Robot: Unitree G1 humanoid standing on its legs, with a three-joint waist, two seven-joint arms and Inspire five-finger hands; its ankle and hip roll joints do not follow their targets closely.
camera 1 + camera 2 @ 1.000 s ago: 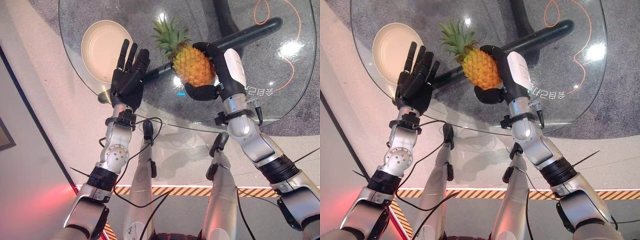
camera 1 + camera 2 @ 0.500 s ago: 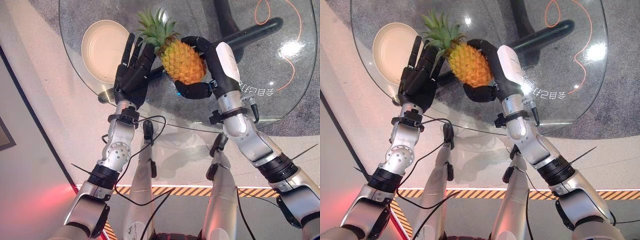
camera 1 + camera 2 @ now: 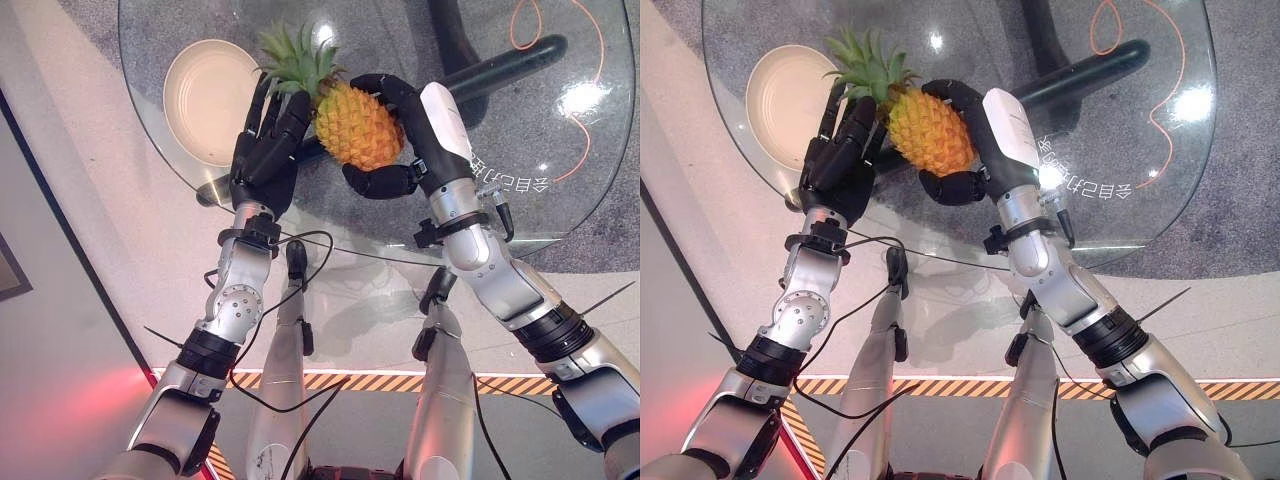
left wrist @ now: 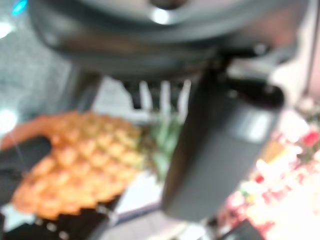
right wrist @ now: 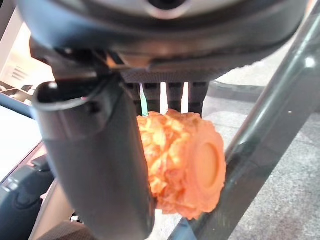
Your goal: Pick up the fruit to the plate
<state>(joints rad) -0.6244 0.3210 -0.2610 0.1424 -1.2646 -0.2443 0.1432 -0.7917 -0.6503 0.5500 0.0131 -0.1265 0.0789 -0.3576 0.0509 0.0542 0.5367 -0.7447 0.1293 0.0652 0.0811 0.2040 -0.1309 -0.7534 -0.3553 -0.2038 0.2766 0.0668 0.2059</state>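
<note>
An orange pineapple [image 3: 358,125] with a green leafy crown [image 3: 296,55] is held above the round glass table [image 3: 560,190]. My right hand [image 3: 395,178] is shut on its body, fingers over the far side and thumb under the near side. The right wrist view shows the pineapple's [image 5: 182,165] base past the thumb. My left hand [image 3: 262,150] stands open with straight fingers right beside the crown, its fingertips at the leaves. The left wrist view shows the pineapple [image 4: 80,160] close ahead. A cream plate [image 3: 205,98] lies on the table just left of the left hand.
A dark tube of the table's base [image 3: 505,65] runs under the glass. An orange cord [image 3: 580,120] loops on the grey carpet at the right. The table's near edge [image 3: 400,255] curves just past my wrists.
My right hand has carried the pineapple leftward, toward the plate. The left hand has shifted slightly right, so its fingers now meet the crown.
</note>
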